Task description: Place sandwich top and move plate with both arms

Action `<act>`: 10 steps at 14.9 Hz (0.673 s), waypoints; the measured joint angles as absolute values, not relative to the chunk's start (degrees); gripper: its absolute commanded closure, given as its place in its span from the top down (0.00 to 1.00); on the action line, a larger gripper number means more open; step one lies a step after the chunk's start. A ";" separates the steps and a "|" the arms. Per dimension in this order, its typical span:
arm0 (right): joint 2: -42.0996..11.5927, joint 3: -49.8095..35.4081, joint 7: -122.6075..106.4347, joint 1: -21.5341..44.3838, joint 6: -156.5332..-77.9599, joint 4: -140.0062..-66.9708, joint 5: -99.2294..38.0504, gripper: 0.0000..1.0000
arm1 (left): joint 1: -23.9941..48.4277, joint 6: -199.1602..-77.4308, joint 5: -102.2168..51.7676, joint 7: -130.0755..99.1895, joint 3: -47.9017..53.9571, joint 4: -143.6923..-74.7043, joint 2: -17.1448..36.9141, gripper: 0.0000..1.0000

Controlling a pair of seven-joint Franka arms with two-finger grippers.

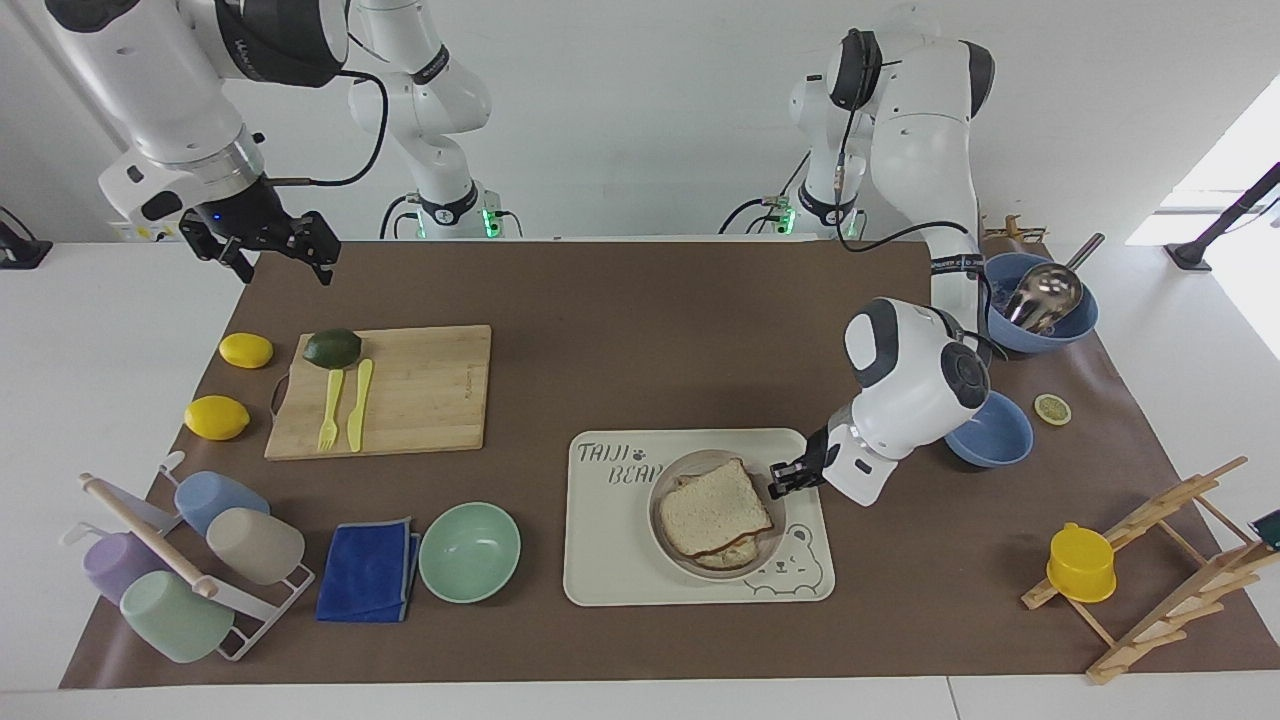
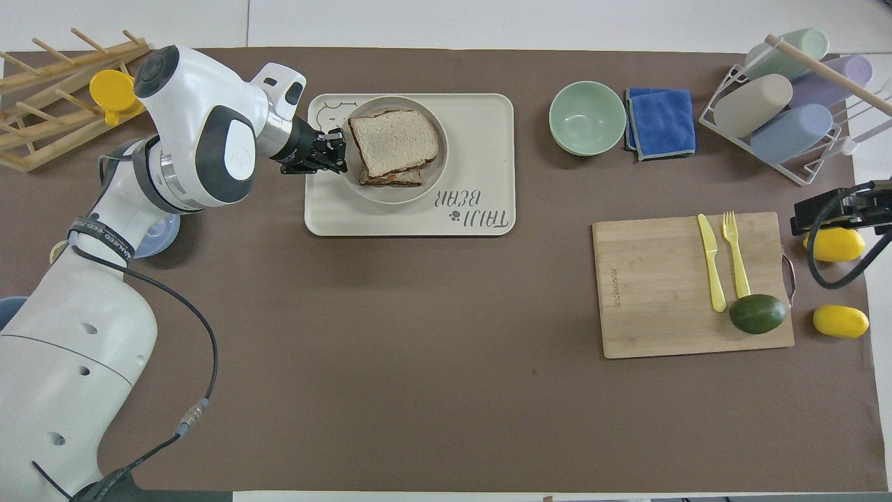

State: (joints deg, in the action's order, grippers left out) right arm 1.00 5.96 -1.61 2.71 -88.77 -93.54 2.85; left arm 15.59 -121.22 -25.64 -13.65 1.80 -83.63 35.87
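Left tool [image 1: 778,482] pinches plate [image 1: 668,535] (sandwich top [image 1: 713,508] aboard) on tray [image 1: 620,560]; right tool [image 1: 270,250] open.

Bright, even light; glare blows out a window [image 1: 1225,180] at two o'clock; shadows soft, focus seemingly sharp throughout.

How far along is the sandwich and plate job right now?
Done: the sandwich top lies on the sandwich, on the plate. In hand: the left gripper is shut on the plate's rim, and the plate is over the bear-print tray, at the bear drawing. The right gripper waits open over the table corner near the lemons, away from the plate. Left: letting go of the plate and pulling the left arm away.
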 measured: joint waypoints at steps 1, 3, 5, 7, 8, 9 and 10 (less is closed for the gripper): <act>1.00 5.96 -1.61 2.71 -88.77 -93.54 2.85 1.00 | 15.64 -121.55 -25.58 -13.46 1.88 -83.87 35.87 0.00; 1.00 5.96 -1.61 2.71 -88.77 -93.54 2.85 1.00 | 15.84 -122.37 -25.49 -13.01 1.93 -84.63 35.88 0.00; 1.00 5.96 -1.61 2.71 -88.77 -93.54 2.85 1.00 | 16.01 -122.92 -25.48 -12.77 1.93 -85.16 35.88 0.00; 1.00 5.96 -1.61 2.71 -88.77 -93.54 2.85 1.00 | 16.05 -122.98 -25.48 -12.64 1.93 -85.23 35.88 0.00; 1.00 5.96 -1.61 2.71 -88.77 -93.54 2.85 1.00 | 16.05 -122.98 -25.48 -12.62 1.93 -85.25 35.88 0.00; 1.00 5.96 -1.61 2.71 -88.77 -93.54 2.85 1.00 | 16.05 -122.98 -25.47 -12.57 1.93 -85.29 35.88 0.46; 1.00 5.96 -1.61 2.71 -88.77 -93.54 2.85 1.00 | 16.05 -122.99 -25.47 -12.42 1.93 -85.35 35.88 0.99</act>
State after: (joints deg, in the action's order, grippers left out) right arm 1.00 5.96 -1.61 2.71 -88.77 -93.54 2.85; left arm 16.05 -122.99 -25.47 -12.42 1.93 -85.35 35.88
